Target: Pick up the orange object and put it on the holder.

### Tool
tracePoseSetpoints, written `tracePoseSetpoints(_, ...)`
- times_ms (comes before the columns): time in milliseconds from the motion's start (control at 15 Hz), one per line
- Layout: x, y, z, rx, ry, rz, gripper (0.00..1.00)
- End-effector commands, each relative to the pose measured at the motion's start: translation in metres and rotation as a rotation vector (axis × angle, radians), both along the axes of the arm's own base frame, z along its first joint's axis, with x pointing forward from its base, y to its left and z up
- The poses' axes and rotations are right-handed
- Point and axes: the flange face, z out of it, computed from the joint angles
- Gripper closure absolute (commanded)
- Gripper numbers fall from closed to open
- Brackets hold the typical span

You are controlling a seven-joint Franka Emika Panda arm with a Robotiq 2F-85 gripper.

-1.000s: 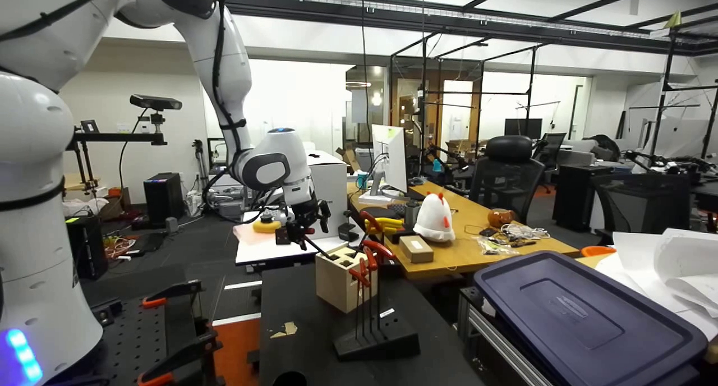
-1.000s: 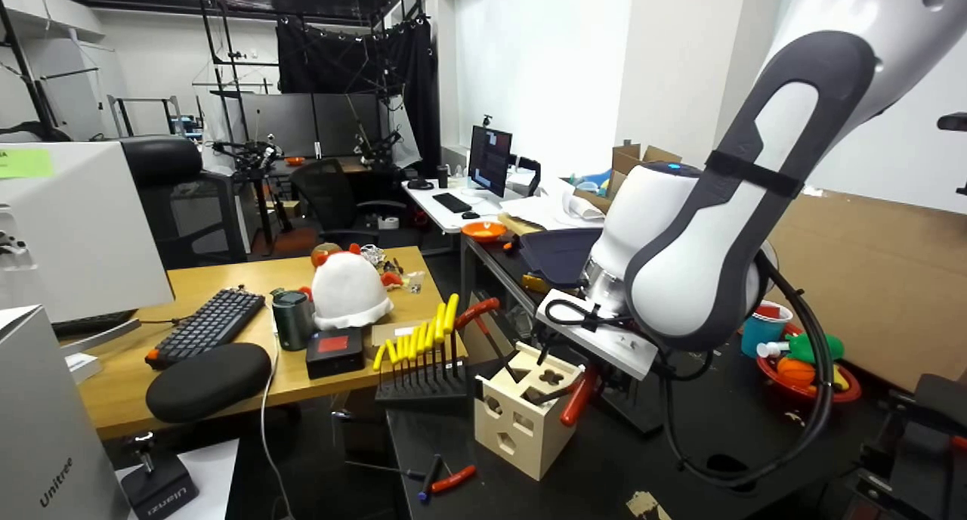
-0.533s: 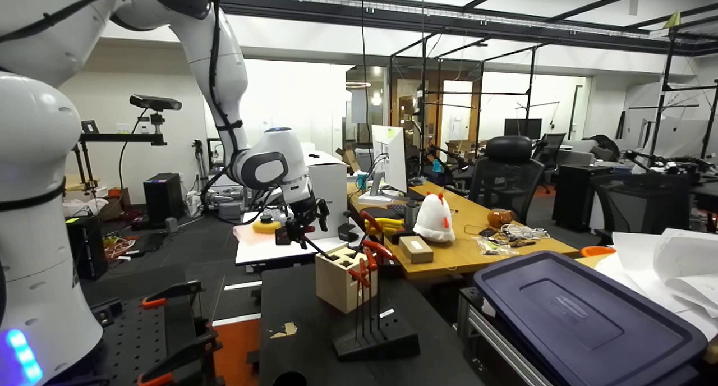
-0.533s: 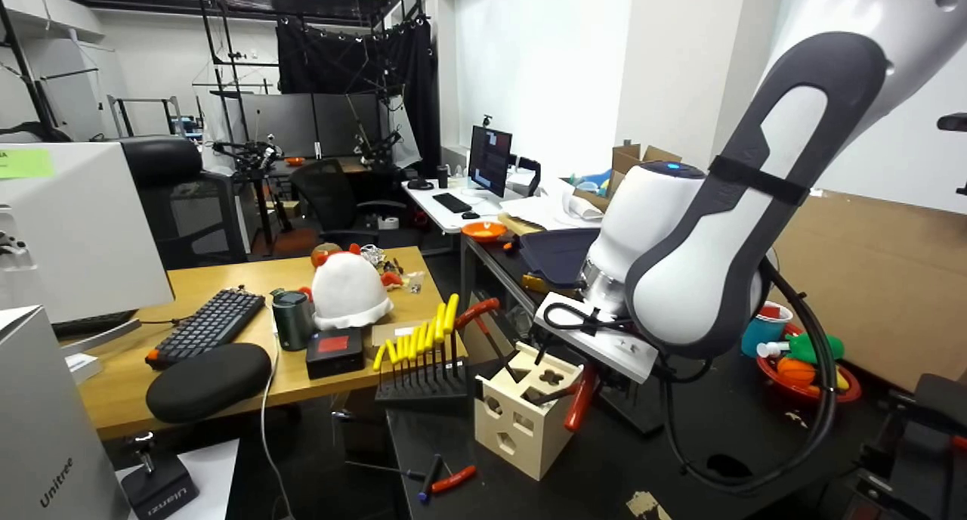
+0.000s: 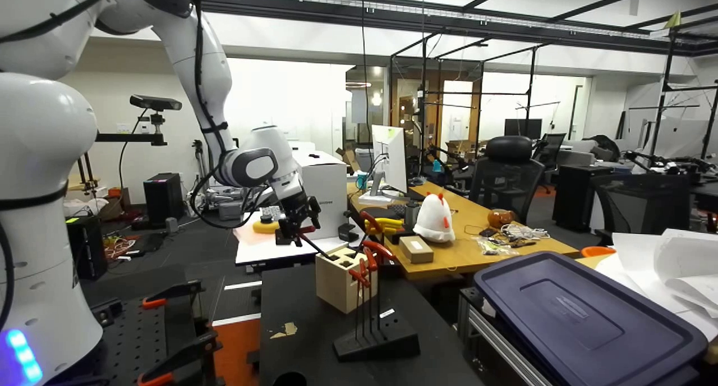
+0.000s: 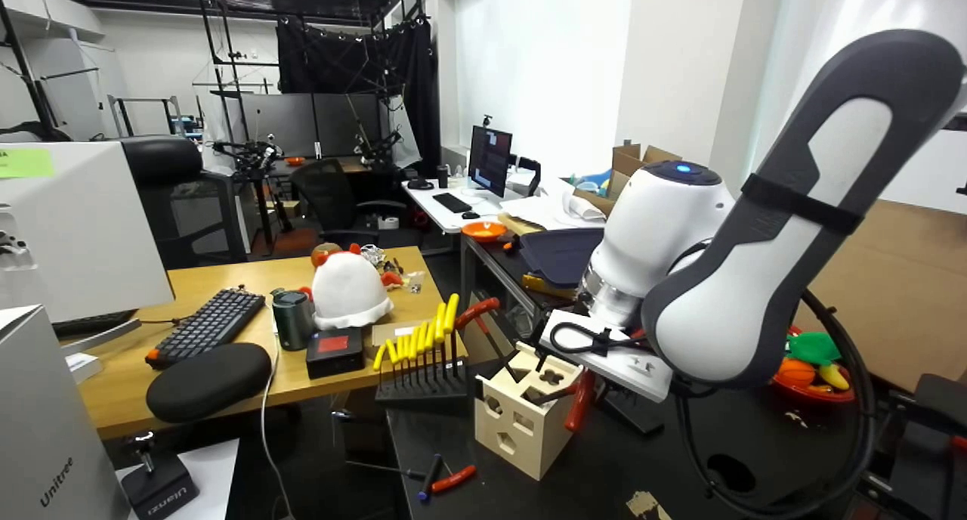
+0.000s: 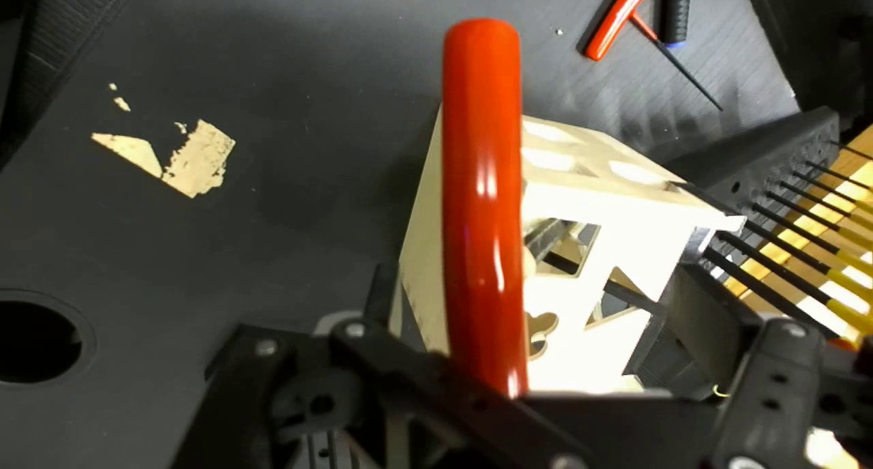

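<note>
In the wrist view the pincer [image 7: 539,298] stands wide apart, gripping nothing, while a red-handled T-handle hex key [image 7: 483,203], probably the task's orange object, shows its handle in the gap. The key leans with its shaft in the top of the wooden shape-sorter box [image 5: 336,285], which props the handle clear. A black stand [image 7: 757,157] of yellow-handled hex keys [image 7: 848,313] sits just beside the box toward the right edge of the table [image 7: 307,183]; leftward looks roomier.
</note>
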Motion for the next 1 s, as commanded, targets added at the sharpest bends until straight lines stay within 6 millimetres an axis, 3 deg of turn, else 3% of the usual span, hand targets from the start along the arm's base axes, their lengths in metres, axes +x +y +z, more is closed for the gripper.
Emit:
tracePoseSetpoints(0,-0.013,0.007,0.003,-0.021,-0.030,0.029,0.00)
tracePoseSetpoints(467,-0.019,-0.008,0.000,-0.139,-0.067,0.018,0.00)
tracePoseSetpoints(933,-0.023,-0.009,0.002,-0.139,-0.092,0.014,0.00)
